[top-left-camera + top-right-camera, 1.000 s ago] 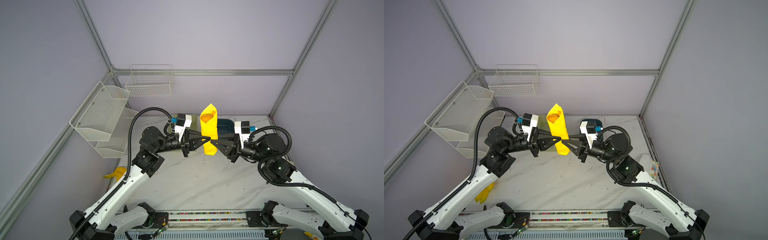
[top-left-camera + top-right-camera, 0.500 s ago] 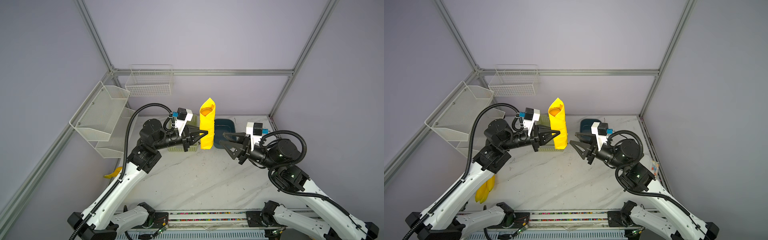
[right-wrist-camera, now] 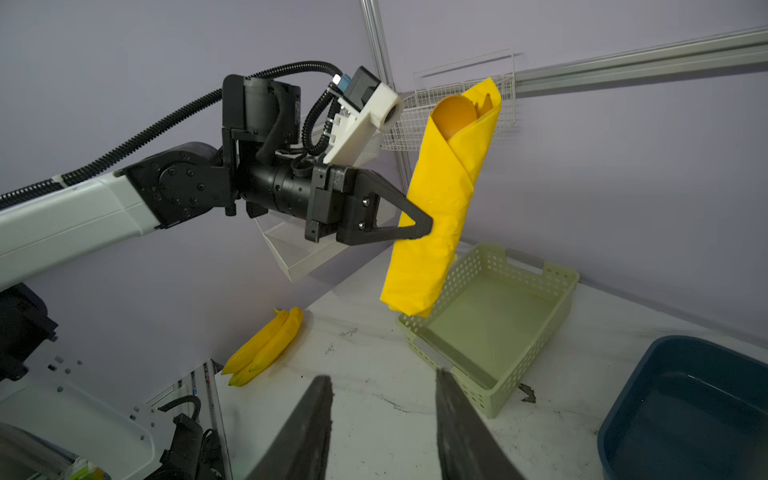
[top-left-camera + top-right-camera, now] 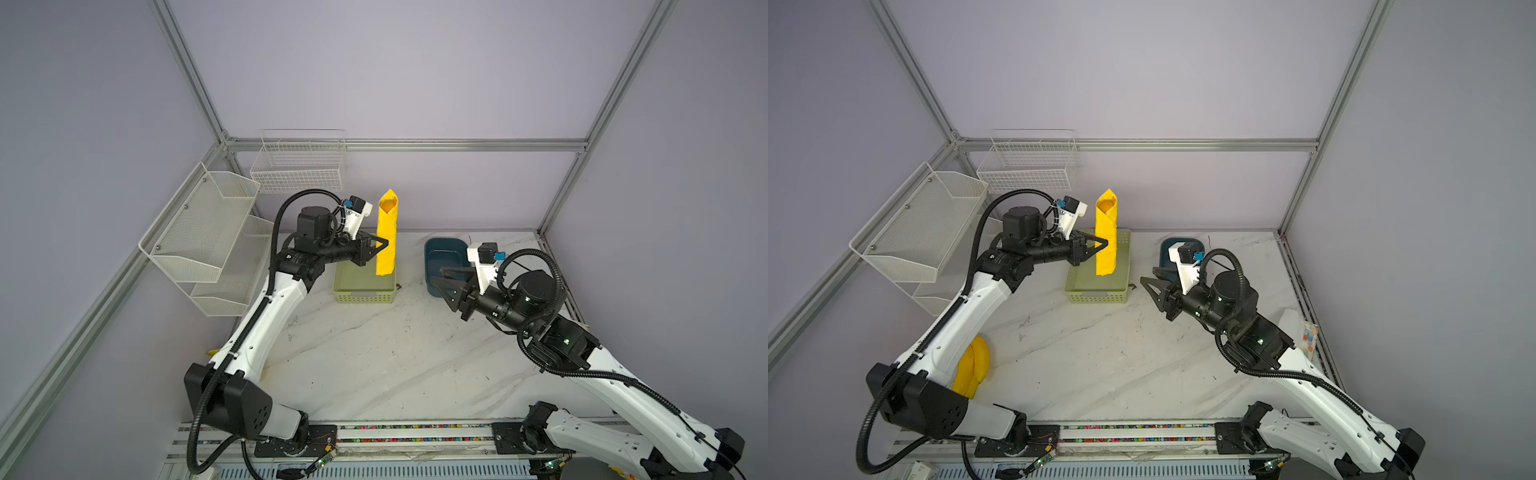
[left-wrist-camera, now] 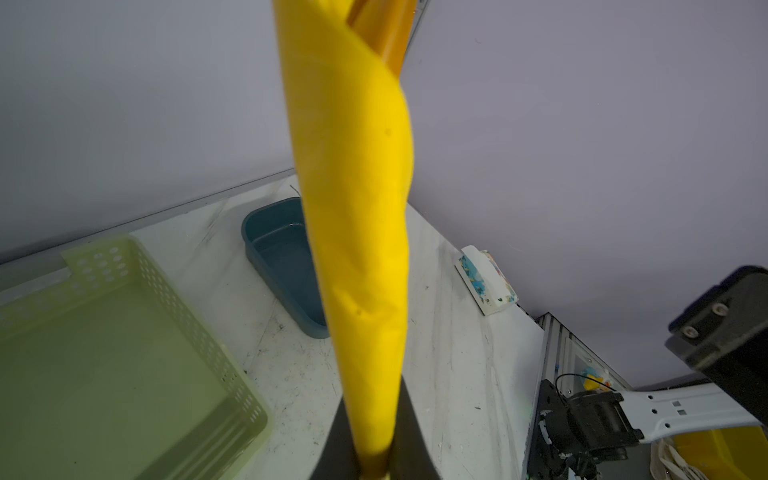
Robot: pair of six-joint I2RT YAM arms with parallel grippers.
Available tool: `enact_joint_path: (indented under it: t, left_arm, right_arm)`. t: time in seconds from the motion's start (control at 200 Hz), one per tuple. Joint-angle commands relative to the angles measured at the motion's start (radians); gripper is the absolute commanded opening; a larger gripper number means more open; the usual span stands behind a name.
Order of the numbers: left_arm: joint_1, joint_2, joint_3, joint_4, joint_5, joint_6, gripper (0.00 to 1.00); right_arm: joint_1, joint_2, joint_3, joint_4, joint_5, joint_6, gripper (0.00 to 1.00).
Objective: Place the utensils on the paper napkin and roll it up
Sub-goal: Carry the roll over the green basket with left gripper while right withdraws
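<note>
White marbled table (image 4: 374, 365) has a green basket (image 4: 363, 297) by its back edge. Above the basket, the left gripper (image 4: 385, 242) clamps the rolled napkin (image 4: 387, 216) upright, with the utensils (image 3: 455, 114) showing at its open top. The right gripper (image 4: 436, 276) is open and empty near the blue tub (image 4: 444, 249). Probably best to grip firmly and lower the roll flat before releasing, so nothing slides out.
</note>
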Motion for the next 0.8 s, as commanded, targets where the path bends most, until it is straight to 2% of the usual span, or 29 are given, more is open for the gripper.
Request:
enact_joint_path:
  t: [0.0, 0.175, 0.315, 0.535, 0.795]
  left_arm:
    - [0.054, 0.086, 0.125, -0.068, 0.053, -0.006, 0.03]
    - [0.113, 0.247, 0.187, -0.083, 0.096, -0.056, 0.03]
    - [0.126, 0.381, 0.243, -0.107, 0.119, -0.067, 0.03]
    - [0.127, 0.576, 0.334, -0.127, 0.14, -0.117, 0.01]
    - [0.124, 0.724, 0.414, -0.133, 0.16, -0.148, 0.0]
  right_arm:
    - [-0.038, 0.058, 0.02, -0.075, 0.004, 0.031, 0.43]
    - [-0.108, 0.128, 0.034, -0.126, 0.011, 0.065, 0.42]
    - [-0.15, 0.195, 0.082, -0.207, 0.03, 0.06, 0.44]
    - [-0.168, 0.218, 0.096, -0.217, 0.025, 0.038, 0.44]
    - [-0.178, 0.259, 0.14, -0.24, -0.007, 0.019, 0.45]
